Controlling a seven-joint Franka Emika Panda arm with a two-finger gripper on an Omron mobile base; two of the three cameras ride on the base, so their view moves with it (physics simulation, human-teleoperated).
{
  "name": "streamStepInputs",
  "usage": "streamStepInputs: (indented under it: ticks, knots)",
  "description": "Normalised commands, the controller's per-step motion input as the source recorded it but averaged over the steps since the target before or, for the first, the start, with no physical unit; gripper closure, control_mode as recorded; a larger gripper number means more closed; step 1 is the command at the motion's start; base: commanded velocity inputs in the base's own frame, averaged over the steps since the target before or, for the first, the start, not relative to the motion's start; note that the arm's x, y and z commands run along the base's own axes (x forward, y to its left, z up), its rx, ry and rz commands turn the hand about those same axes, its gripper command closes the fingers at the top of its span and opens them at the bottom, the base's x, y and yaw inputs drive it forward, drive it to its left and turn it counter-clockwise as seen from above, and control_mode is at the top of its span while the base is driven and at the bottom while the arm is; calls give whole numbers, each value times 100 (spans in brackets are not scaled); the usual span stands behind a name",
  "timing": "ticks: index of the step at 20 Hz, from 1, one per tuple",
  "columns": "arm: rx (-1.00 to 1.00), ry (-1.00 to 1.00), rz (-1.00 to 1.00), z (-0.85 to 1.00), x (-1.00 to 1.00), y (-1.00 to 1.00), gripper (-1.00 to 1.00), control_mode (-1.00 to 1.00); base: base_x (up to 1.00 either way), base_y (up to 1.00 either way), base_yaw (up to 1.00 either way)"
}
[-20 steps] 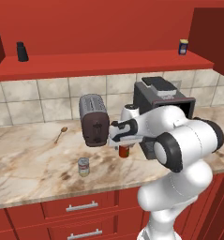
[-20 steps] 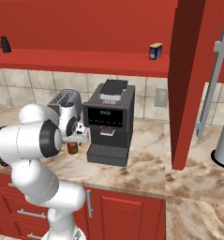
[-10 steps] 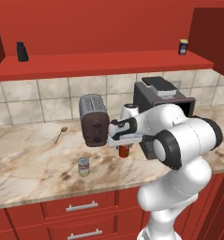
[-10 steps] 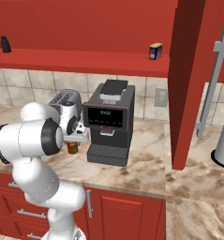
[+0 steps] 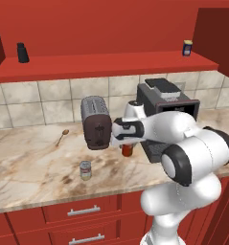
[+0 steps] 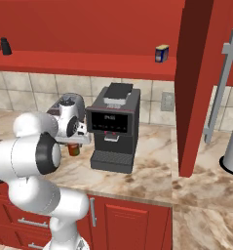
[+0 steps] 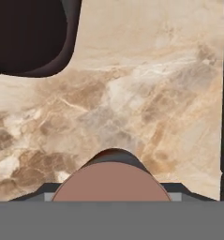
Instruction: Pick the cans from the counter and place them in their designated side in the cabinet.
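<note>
Currently the gripper (image 5: 128,141) sits right at the dark red can (image 5: 127,150), which is held just above the tabletop (image 5: 34,162) between the toaster (image 5: 96,123) and the coffee machine (image 5: 168,110). In the hand view the can's flat top (image 7: 112,180) lies at 6 o'clock, directly under the camera, with a grey piece showing at each side of it. Judgement: the fingers bracket the can, and press on it.

Second can, silvery with a pale label (image 5: 85,170), stands well apart at roughly 8 o'clock from the red one, on open marble.

Handling, as judgement: small rigid tin, light, smooth curved wall, so slippery under a weak pinch; not fragile. Best hold is across the wall below the rim, gripper square to the axis to keep it upright.

Clearance: toaster close at 9 o'clock of the red can, coffee machine close at 3 o'clock; straight up looks like the free exit. Open red shelf (image 5: 106,64) of the cabinet runs overhead, carrying a black shaker (image 5: 22,52) at its left and a blue-and-yellow can (image 5: 187,48) at its right; long bare stretch between. Shelf front edge needs clearing on the way in.
</note>
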Motion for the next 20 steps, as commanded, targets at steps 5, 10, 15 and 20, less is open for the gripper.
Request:
streamStepInputs:
  ticks: [5, 10, 15, 20]
  knots:
    - [0, -11, 0, 59, -32, -3, 100, -100, 0, 0, 0]
    - [0, -11, 0, 71, -31, -4, 100, -100, 0, 0, 0]
    - [0, -10, 0, 73, -30, -7, 100, -100, 0, 0, 0]
    - [0, -10, 0, 66, -39, -6, 100, -100, 0, 0, 0]
